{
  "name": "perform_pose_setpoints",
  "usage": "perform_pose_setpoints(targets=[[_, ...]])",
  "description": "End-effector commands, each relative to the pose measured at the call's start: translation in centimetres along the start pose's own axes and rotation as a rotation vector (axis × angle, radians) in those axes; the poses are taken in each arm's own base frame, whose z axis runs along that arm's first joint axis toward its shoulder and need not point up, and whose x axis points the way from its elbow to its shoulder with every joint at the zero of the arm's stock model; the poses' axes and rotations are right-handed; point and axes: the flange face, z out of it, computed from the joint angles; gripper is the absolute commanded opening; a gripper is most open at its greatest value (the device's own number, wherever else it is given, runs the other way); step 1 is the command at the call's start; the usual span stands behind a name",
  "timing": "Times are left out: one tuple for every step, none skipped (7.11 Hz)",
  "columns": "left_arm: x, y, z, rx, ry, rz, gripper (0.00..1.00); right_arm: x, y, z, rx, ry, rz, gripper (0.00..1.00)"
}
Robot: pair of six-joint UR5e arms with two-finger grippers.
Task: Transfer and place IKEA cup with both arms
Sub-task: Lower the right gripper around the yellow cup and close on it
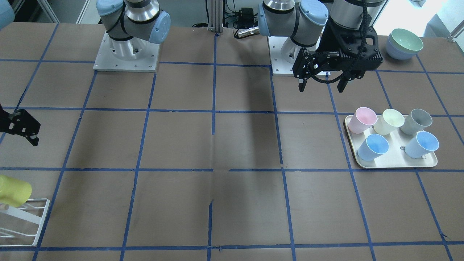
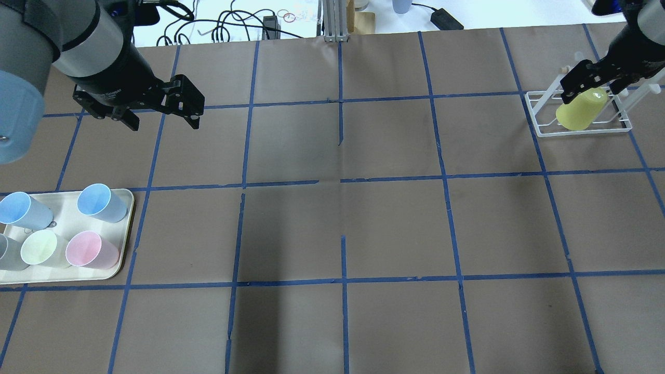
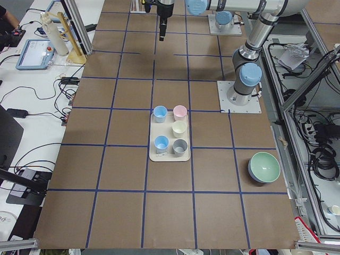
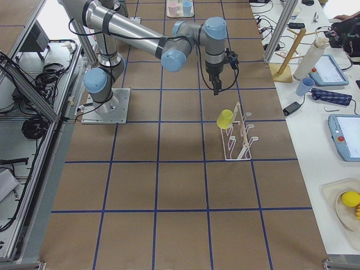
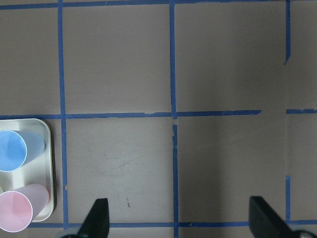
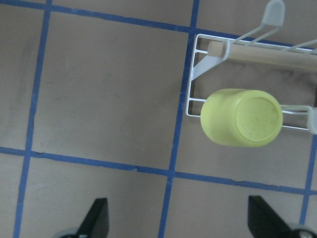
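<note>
The bright yellow IKEA cup [image 2: 579,111] hangs mouth-down and tilted on a peg of the white wire rack [image 2: 540,111]. It also shows in the right wrist view [image 6: 242,117], the front view [image 1: 12,190] and the right-side view [image 4: 225,118]. My right gripper [image 2: 592,88] is open and empty, raised above the rack and clear of the cup; the wrist view shows its fingertips [image 6: 99,215] spread wide. My left gripper [image 2: 163,123] is open and empty, hovering over bare table beyond the tray; it also shows in the front view [image 1: 322,87].
A cream tray [image 2: 127,208] near my left arm holds two light blue cups, a pink cup [image 2: 85,248], a pale yellow-green cup [image 2: 39,246] and a grey cup. Stacked bowls [image 1: 404,43] stand by the left arm's base. Blue tape lines grid the brown table.
</note>
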Motion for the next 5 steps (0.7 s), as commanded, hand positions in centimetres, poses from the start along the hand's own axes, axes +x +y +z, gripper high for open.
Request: perform_pose_setpoints(targets=[[0.0,0.0,0.0,0.0,-0.001,0.0,1.0,3.8,-0.6,2.7,0.027,0.022,-0.075,1.0],[0.0,0.0,0.0,0.0,-0.001,0.0,1.0,4.6,-0.8,3.9,0.024,0.02,-0.068,1.0],[0.0,0.0,0.0,0.0,-0.001,0.0,1.0,5.5,-1.2,5.2,0.034,0.029,-0.063,1.0],[-0.1,0.0,0.0,0.0,0.001,-0.002,1.0,5.8,-1.5,6.2,0.034,0.029,-0.061,1.0],[-0.1,0.0,0.0,0.0,0.001,-0.002,1.0,6.0,-1.7,7.1,0.03,0.026,-0.061,1.0]])
